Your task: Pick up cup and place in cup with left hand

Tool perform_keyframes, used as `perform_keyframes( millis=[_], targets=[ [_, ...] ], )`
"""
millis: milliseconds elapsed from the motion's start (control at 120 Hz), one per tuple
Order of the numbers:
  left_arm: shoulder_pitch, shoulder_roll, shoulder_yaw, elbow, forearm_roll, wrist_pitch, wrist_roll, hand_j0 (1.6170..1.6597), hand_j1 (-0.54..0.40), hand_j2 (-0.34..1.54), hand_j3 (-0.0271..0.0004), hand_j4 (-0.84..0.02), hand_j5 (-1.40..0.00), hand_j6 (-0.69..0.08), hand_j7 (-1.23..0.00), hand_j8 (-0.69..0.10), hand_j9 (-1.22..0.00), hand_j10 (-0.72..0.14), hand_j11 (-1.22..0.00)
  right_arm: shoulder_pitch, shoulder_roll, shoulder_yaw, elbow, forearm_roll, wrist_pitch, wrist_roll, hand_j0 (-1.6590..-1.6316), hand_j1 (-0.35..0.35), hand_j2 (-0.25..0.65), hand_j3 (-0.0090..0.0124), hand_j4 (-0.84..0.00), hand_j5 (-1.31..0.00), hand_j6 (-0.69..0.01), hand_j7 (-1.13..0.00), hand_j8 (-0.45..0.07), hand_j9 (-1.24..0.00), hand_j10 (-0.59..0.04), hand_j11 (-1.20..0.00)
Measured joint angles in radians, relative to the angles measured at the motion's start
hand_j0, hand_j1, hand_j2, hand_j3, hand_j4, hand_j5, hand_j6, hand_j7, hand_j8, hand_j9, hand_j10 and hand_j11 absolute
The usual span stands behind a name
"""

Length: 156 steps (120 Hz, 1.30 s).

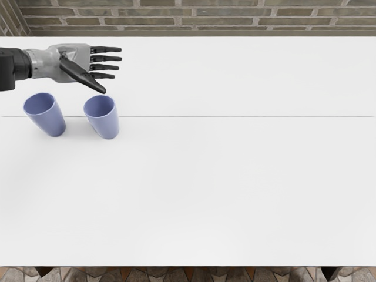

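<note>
Reaching in from the left in the head view, the left hand (73,62) holds nothing, its fingers extended, near a blue cup (106,123) and a matching cup (49,119), apart on a white table (194,188). Either is probably light, stiff and slick, best gripped around its sides. A brick wall (176,21) stands behind; patterned tiles (200,275) lie below.

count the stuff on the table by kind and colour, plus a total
Blue-violet cups: 2, one at the far left and one just right of it
Total on the table: 2
</note>
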Motion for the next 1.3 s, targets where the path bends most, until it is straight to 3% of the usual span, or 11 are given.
perform_keyframes(
  millis=[375, 617, 833, 1083, 1300],
  targets=[
    [-0.004, -0.017, 0.005, -0.004, 0.024, 0.0, 0.0, 1.6581, 0.325, 0.0, 0.0, -0.02, -0.03, -0.02, -0.03, -0.02, -0.03, -0.02, -0.03, -0.021, 0.0, 0.0, 0.001, 0.0, 0.001, 0.0, -1.6581, -0.349, 0.0, 0.0, 0.0, 0.0, 0.0, 0.0, 0.0, 0.0, 0.0, 0.0],
    [-0.101, -0.009, 0.003, -0.004, 0.15, 0.0, 0.001, 1.6581, 0.325, 0.0, 0.0, -0.02, -0.03, -0.02, -0.03, -0.02, -0.03, -0.02, -0.03, -0.022, 0.0, 0.0, 0.002, 0.0, 0.001, 0.0, -1.6581, -0.349, 0.0, 0.0, 0.0, 0.0, 0.0, 0.0, 0.0, 0.0, 0.0, 0.0],
    [-0.132, -0.018, 0.008, -0.004, 0.316, 0.0, 0.001, 1.6581, 0.325, 0.0, 0.0, -0.021, -0.03, -0.021, -0.03, -0.021, -0.03, -0.021, -0.03, -0.022, 0.0, 0.0, 0.002, 0.0, 0.001, 0.0, -1.6581, -0.349, 0.0, 0.0, 0.0, 0.0, 0.0, 0.0, 0.0, 0.0, 0.0, 0.0],
    [-0.15, -0.043, 0.094, -0.026, 0.441, 0.0, 0.002, 1.6581, 0.325, 0.0, 0.0, -0.022, -0.03, -0.022, -0.03, -0.022, -0.03, -0.021, -0.03, -0.022, 0.0, 0.0, 0.002, 0.0, 0.001, 0.0, -1.6581, -0.349, 0.0, 0.0, 0.0, 0.0, 0.0, 0.0, 0.0, 0.0, 0.0, 0.0],
    [-0.215, -0.043, 0.2, -0.092, 0.49, 0.0, 0.001, 1.6581, 0.325, 0.0, 0.0, -0.023, -0.03, -0.023, -0.03, -0.023, -0.03, -0.022, -0.03, -0.022, 0.0, 0.0, 0.002, 0.0, 0.001, 0.0, -1.6581, -0.349, 0.0, 0.0, 0.0, 0.0, 0.0, 0.0, 0.0, 0.0, 0.0, 0.0]
  ],
)
